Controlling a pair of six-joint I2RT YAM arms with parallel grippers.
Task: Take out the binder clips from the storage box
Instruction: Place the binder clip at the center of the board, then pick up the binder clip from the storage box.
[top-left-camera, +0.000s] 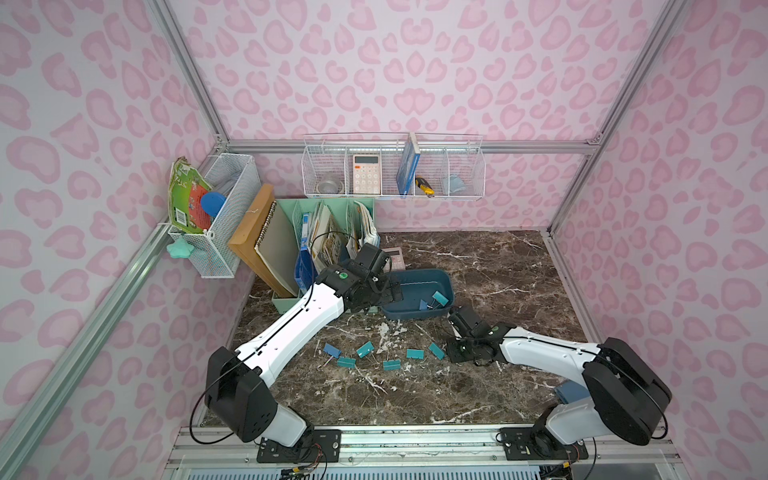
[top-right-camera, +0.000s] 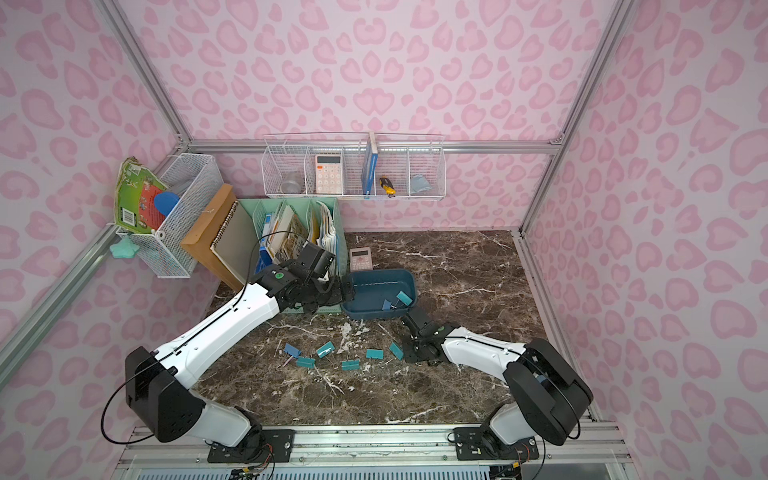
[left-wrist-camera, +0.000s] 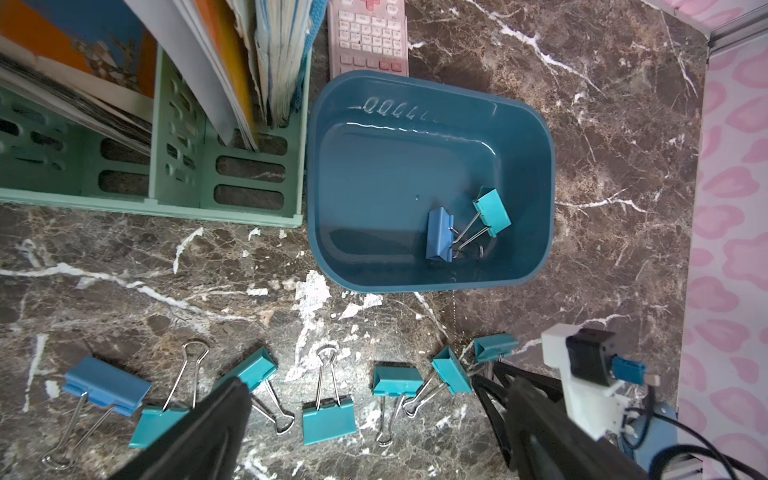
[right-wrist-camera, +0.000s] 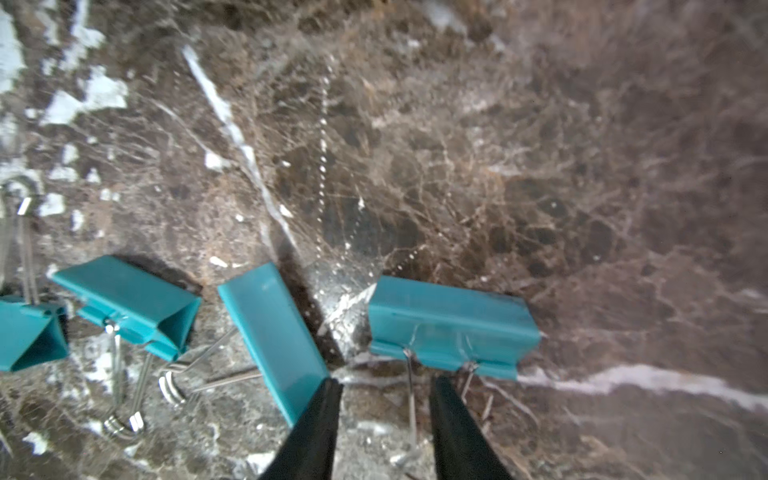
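Closest in, the left arm (top-left-camera: 291, 328) and right arm (top-left-camera: 540, 347) stretch away over the marble surface (top-left-camera: 478, 257). On the back wall a wire basket (top-left-camera: 469, 164) holds a metal cup (top-left-camera: 330, 185), a calculator (top-left-camera: 366, 174), a book (top-left-camera: 406, 170) and a yellow cutter (top-left-camera: 424, 185). A side basket (top-left-camera: 237, 232) holds a green card (top-left-camera: 185, 199). The mint organizer (left-wrist-camera: 178, 166) is stuffed with books and papers (top-left-camera: 328, 232).

Just beside it sits the blue box (left-wrist-camera: 374, 174), with a pink calculator (left-wrist-camera: 368, 37) at its far edge. Inside lie a blue clip (left-wrist-camera: 439, 235) and a teal clip (left-wrist-camera: 492, 212), their handles crossing. Seven more clips (top-left-camera: 390, 365) lie out on the surface in front of the box, in a loose row.

The left pincer (left-wrist-camera: 359, 380) hangs at the box's end nearest the organizer, jaws wide apart, holding nothing. The right pincer (right-wrist-camera: 384, 384) is low at the row's end. Its jaws are a little apart, with the end clip's (right-wrist-camera: 453, 320) wire handle running between them.
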